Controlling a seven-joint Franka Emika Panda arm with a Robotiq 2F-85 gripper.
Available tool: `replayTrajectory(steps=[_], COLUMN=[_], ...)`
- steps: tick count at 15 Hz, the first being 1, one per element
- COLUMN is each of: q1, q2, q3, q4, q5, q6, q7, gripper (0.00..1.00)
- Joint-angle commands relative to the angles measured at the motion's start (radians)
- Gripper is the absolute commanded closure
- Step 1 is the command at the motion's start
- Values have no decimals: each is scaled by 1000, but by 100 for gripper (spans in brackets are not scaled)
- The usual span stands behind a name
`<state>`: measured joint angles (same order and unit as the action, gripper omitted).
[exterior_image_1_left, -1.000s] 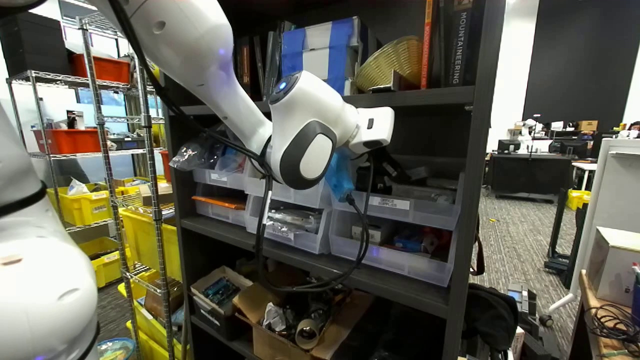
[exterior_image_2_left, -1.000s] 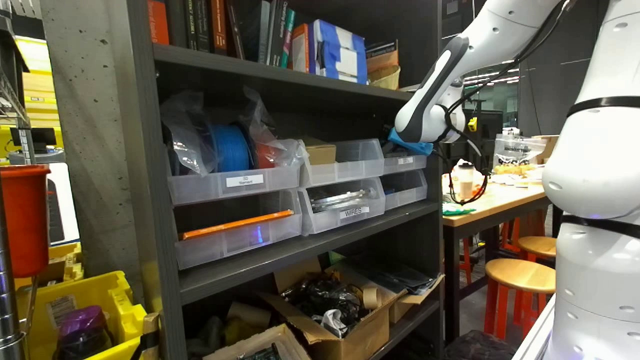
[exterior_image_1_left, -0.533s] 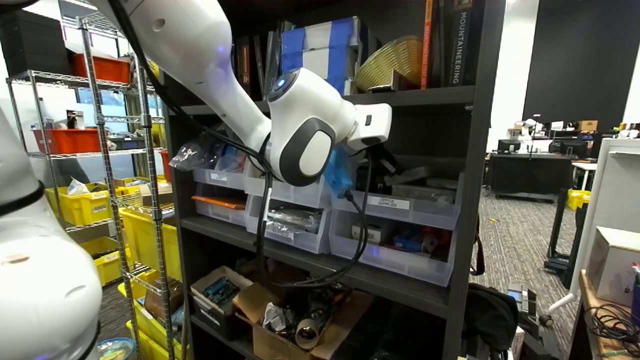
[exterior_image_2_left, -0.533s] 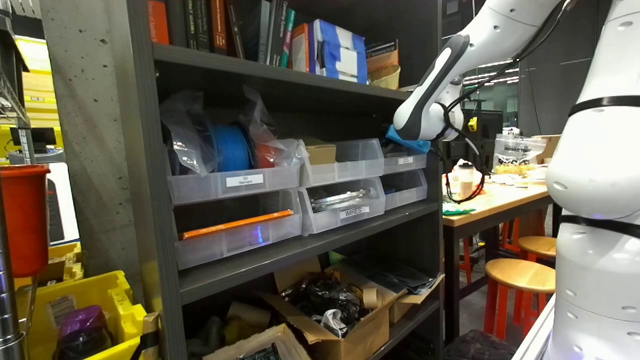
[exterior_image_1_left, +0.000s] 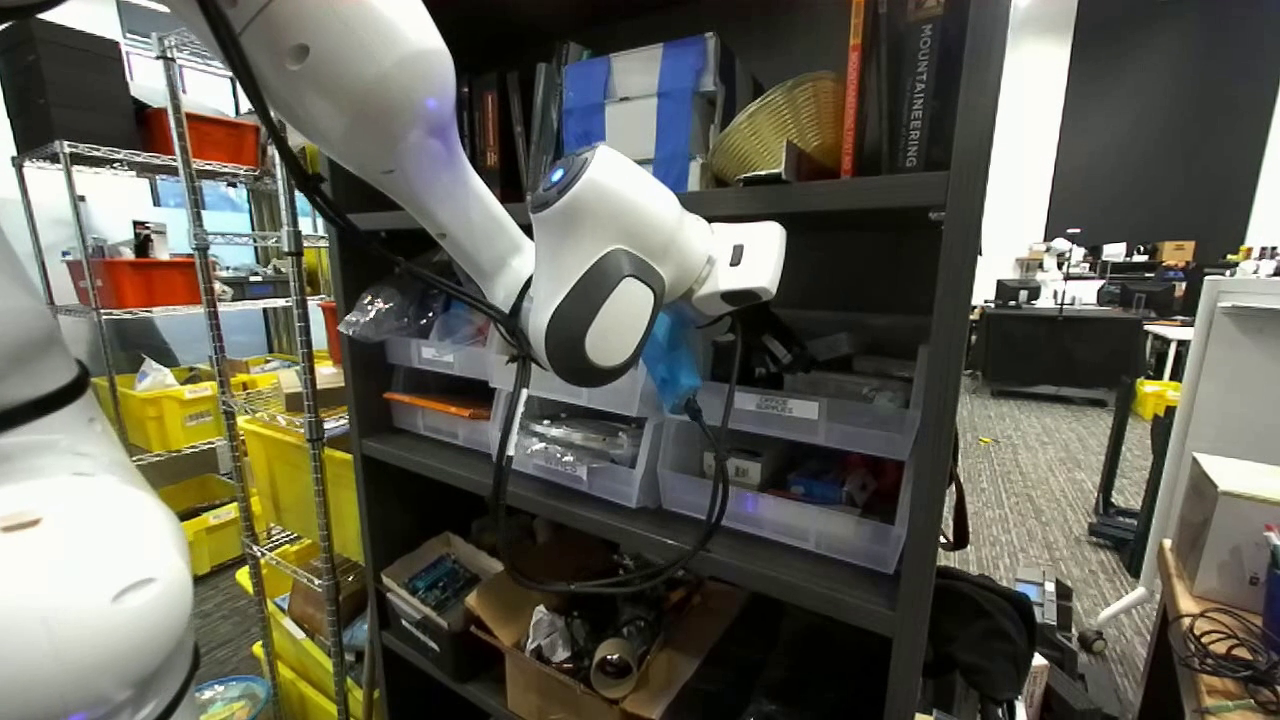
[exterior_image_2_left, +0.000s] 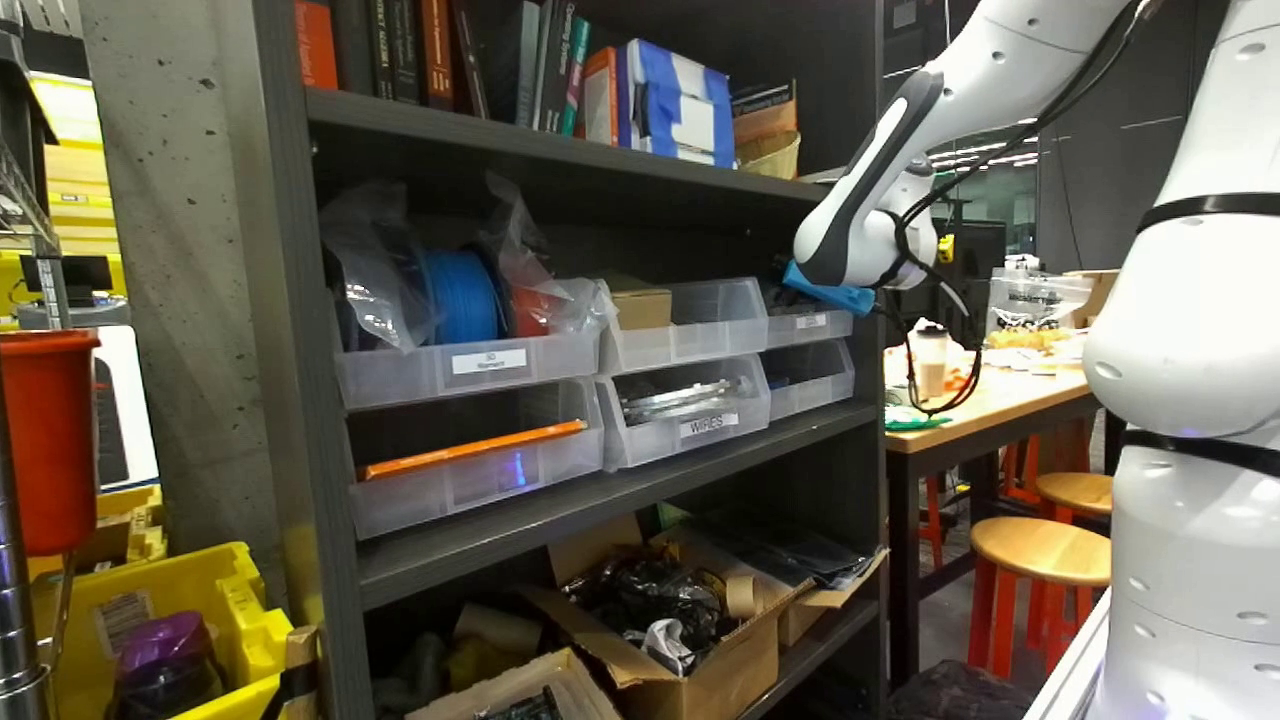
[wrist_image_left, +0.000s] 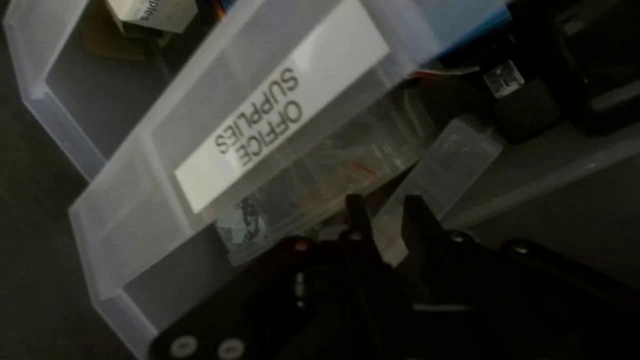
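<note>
In the wrist view my gripper (wrist_image_left: 384, 200) points into a clear plastic bin (wrist_image_left: 120, 220) whose label (wrist_image_left: 280, 110) reads OFFICE SUPPLIES. Its dark fingers (wrist_image_left: 417, 215) stand a short way apart, and I see nothing gripped. A narrow translucent box (wrist_image_left: 457, 160) lies behind and between the fingertips; touch cannot be judged. Left of the fingers is a wider clear case or packet (wrist_image_left: 320, 170). Dark items (wrist_image_left: 595, 60) sit at the bin's upper right. An exterior view shows the black gripper (exterior_image_1_left: 782, 345) tilted down over that bin; elsewhere the arm and blue wrap (exterior_image_2_left: 830, 290) hide it.
More clear bins (exterior_image_1_left: 575, 460) stand beside and below on the same dark shelf (exterior_image_1_left: 640, 530). A shelf board (exterior_image_1_left: 830, 195) with books and a basket (exterior_image_1_left: 785, 125) runs above the hand. Black cables (exterior_image_1_left: 715, 500) hang from the arm in front of the bins.
The hand rose slightly, then dipped again and shifted a little. Its fingers looked together half a second ago in an exterior view and are parted now. The bins have not moved.
</note>
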<state>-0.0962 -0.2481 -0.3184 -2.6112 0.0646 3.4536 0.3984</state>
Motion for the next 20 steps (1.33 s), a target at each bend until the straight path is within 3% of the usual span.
replayTrajectory(steps=[1, 4, 5, 7, 13, 20], q1=[-86, -131, -99, -107, -107, -20], q2=[-77, -129, -148, -163, -184, -119], q3=[76, 115, 94, 103, 104, -8], q4=[-86, -120, -120, -123, -97, 20], q5=[54, 55, 80, 89, 76, -40], q6=[0, 1, -3, 1, -3, -1], q7=[-67, -82, -112, -129, -189, -165], gripper=[42, 21, 15, 2, 0, 0])
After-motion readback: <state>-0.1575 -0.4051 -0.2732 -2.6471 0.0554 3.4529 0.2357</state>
